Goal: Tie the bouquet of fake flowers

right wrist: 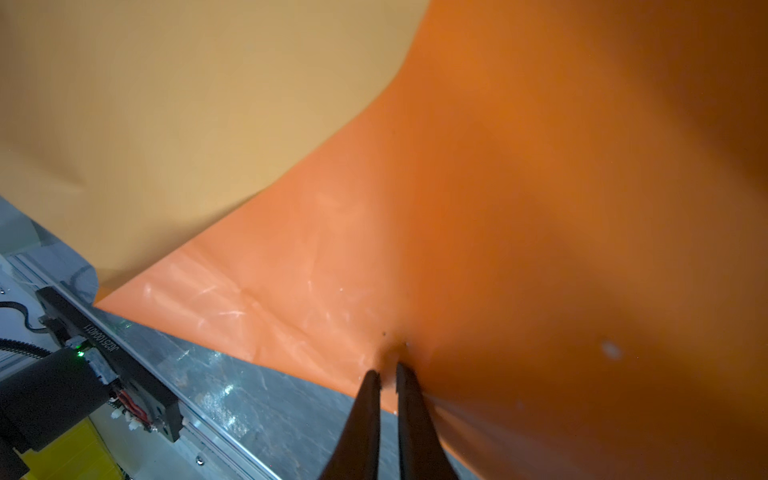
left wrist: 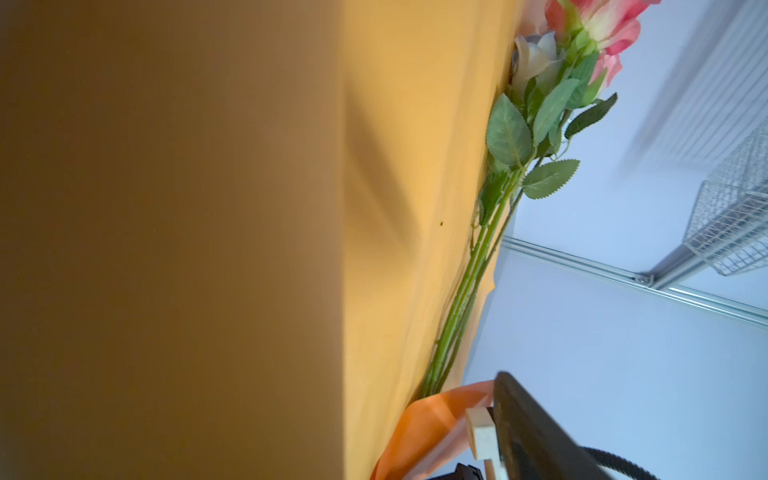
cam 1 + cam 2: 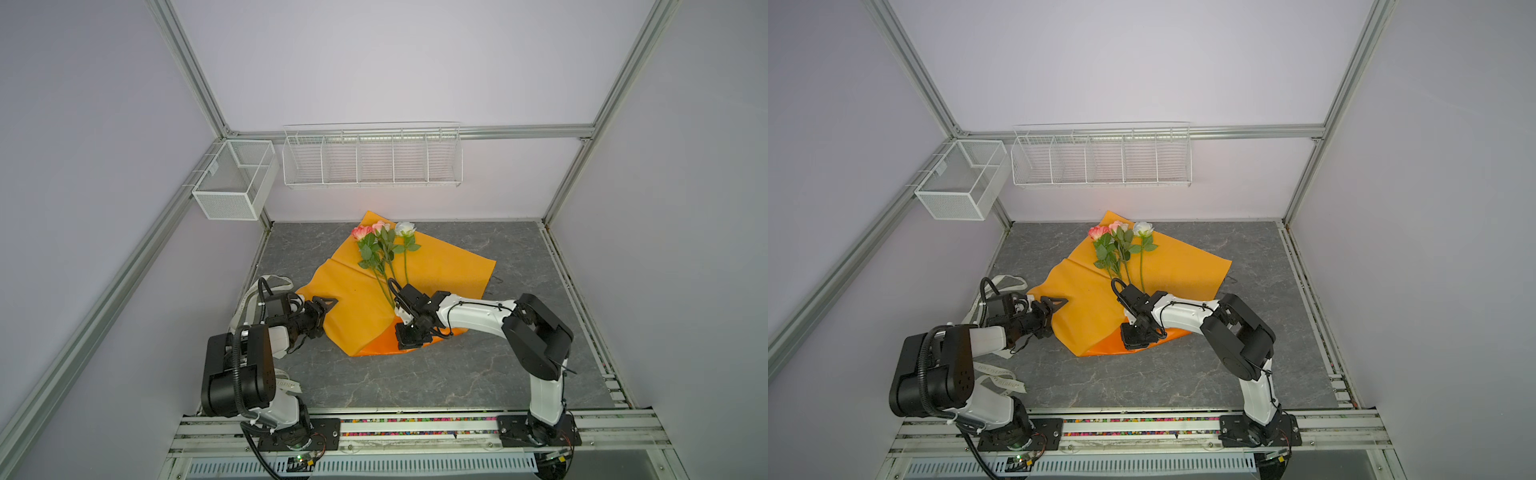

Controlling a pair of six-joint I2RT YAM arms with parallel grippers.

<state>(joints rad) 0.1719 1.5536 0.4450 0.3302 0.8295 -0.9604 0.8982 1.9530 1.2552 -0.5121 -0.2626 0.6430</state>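
The wrapping paper (image 3: 357, 299) is matt on its yellow-orange face, glossy on the orange underside turned up along its 6 o'clock edge. The surface (image 3: 374, 382) looks like smooth grey veined stone.

wire rack (image 3: 372, 158), white, five compartments, on back wall, upper centre in both top views | mesh basket (image 3: 232, 183), white, divided, on left wall just left of rack | tabletop (image 3: 415, 374), grey marbled, lower centre | aluminium frame (image 3: 519, 131), edging lavender walls
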